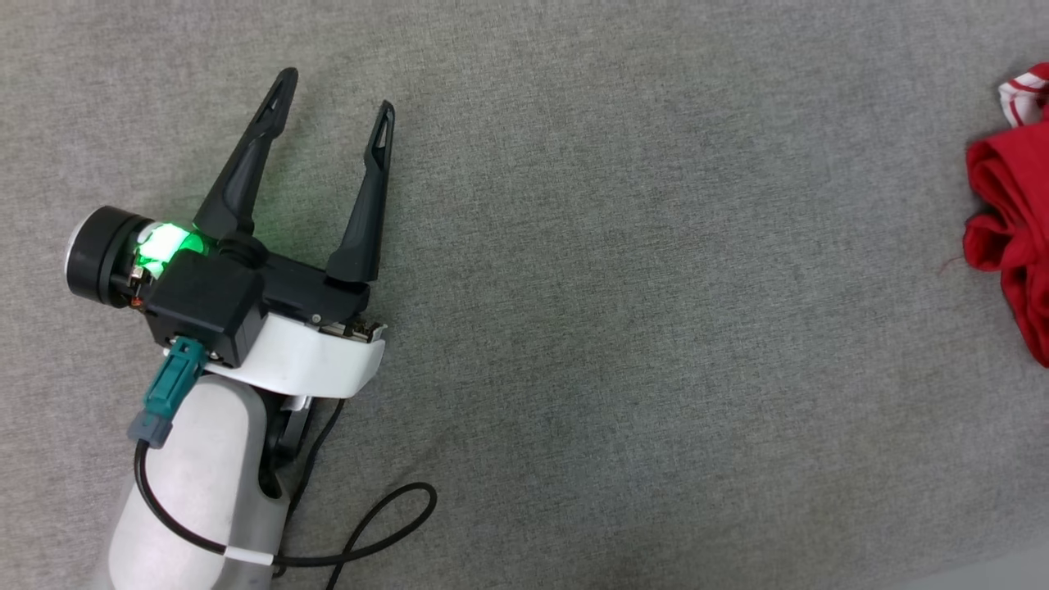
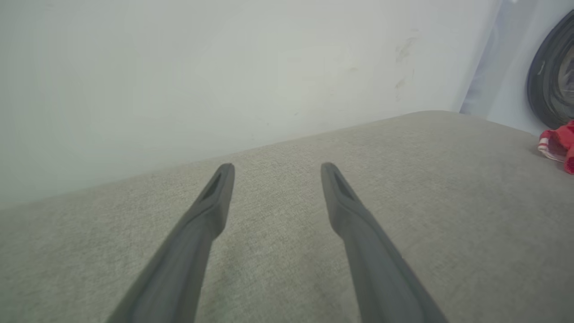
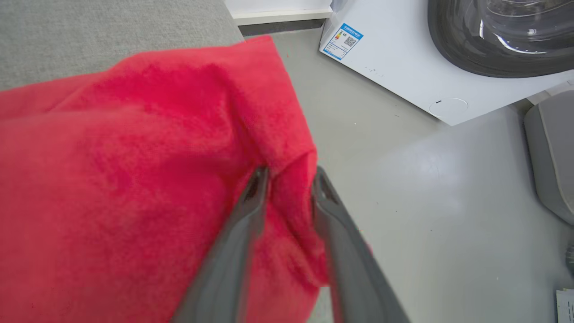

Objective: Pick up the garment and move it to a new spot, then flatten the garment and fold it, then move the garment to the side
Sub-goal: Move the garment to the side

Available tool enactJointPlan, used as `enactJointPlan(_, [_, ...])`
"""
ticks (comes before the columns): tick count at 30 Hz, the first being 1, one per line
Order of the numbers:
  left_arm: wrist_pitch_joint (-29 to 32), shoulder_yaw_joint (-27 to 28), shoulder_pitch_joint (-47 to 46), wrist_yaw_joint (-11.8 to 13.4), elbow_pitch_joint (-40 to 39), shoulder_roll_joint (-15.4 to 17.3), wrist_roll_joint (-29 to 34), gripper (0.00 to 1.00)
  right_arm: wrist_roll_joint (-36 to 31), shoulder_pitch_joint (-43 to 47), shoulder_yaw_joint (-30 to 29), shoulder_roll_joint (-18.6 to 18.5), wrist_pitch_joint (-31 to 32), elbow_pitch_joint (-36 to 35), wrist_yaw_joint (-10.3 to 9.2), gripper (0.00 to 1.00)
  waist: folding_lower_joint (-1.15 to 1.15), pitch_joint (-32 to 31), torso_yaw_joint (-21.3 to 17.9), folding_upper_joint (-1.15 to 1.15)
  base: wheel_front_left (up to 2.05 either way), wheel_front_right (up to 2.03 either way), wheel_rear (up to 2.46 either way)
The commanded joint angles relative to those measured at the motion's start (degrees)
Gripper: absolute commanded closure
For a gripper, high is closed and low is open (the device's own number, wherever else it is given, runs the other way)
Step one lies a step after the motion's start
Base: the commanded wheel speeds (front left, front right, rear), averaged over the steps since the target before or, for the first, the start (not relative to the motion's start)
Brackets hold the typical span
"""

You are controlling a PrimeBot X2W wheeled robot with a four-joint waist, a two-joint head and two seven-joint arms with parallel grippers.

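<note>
In the head view, my left pincer (image 1: pixel 336 94) lies low over the grey desk (image 1: pixel 615 328) at the left. Its 2 fingers are spread wide and there is nothing between them. The garment (image 1: pixel 1012 213) is well apart from it, bunched at the far right edge of the picture. I see red folds there and 1 bit of striped trim at the top.

In the left wrist view, the same 2 fingers stand wide apart over bare cloth, pointing towards a pale wall (image 2: pixel 224 67). A small corner of the garment (image 2: pixel 560 146) peeks in at the far right, near the desk's rim.

In the right wrist view, my right pincer (image 3: pixel 290 175) has its fingers a narrow gap apart, with a ridge of red cloth between the tips. I cannot tell whether the pinch bites or only brushes the fold. The garment is heaped at the desk's edge, with the floor (image 3: pixel 426 202) and a washer (image 3: pixel 403 58) beyond.

I see 3 things that could go wrong:
- If the pinch is slack, the ridge could slip out as I lift.
- Part of the heap looks to hang past the edge, so a loose tug could drag it down to the floor.
- There is only 1 thin fold between the tips, so the cloth may drop in a lump and land twisted, which would make it harder to flatten.

My left pincer is too far off to catch anything.
</note>
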Motion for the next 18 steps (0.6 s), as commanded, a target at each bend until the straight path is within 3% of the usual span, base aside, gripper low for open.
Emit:
enactJointPlan(1, [-0.3,-0.2,-0.4,0.3,0.2,-0.1,-0.1,0.00,-0.7,-0.9,-0.4,0.0,-1.3,0.7,-0.05,0.00,-0.01,-0.5,0.0,0.00,0.00,0.00,0.00])
enactJointPlan(10, [-1.0,-0.2,3.0,1.1,2.8,-0.6,-1.4,0.00,-6.9,-0.8,-5.4,0.0,-12.6,5.9,-0.05,0.00,-0.01,-7.3,0.1,0.00,0.00,0.00,0.00])
enactJointPlan(18, [-1.8,0.3,9.3,3.4,6.4,-2.7,-3.1,0.00,-3.0,5.8,-2.7,1.3,-20.1,7.7,-0.05,0.00,-0.01,-17.4,1.6,0.00,0.00,0.00,0.00])
